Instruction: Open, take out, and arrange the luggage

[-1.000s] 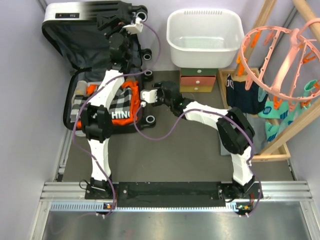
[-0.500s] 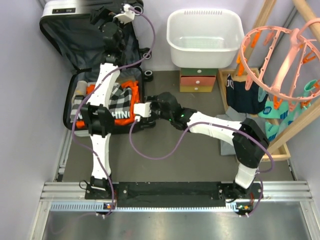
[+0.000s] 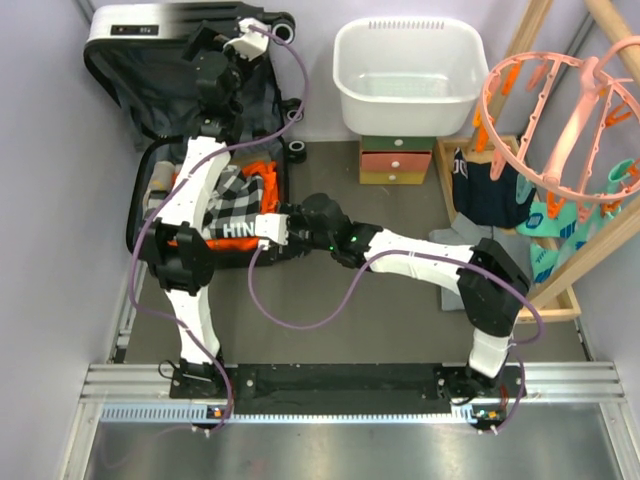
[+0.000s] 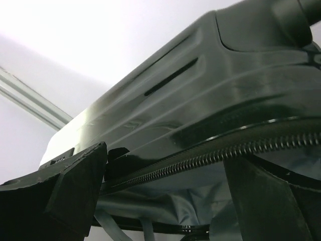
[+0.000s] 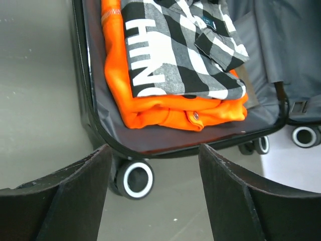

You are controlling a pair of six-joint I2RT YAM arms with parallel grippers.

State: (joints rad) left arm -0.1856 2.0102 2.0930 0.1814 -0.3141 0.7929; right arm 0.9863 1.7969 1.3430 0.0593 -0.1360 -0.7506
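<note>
Right arm has swung left: overhead, right gripper [image 3: 268, 228] hangs at the open luggage [image 3: 120, 30] rim, left gripper [image 3: 212, 45] by its raised lid. Left wrist: jaws wide, lid edge between, ungripped. Right wrist: jaws spread, empty; checked shirt [image 5: 180, 45] ahead.

The dark grey table [image 3: 400, 330] carries the luggage [image 3: 130, 95] — lying open at far left. The drawer box [image 3: 397, 160] stands to its right, apart.
</note>
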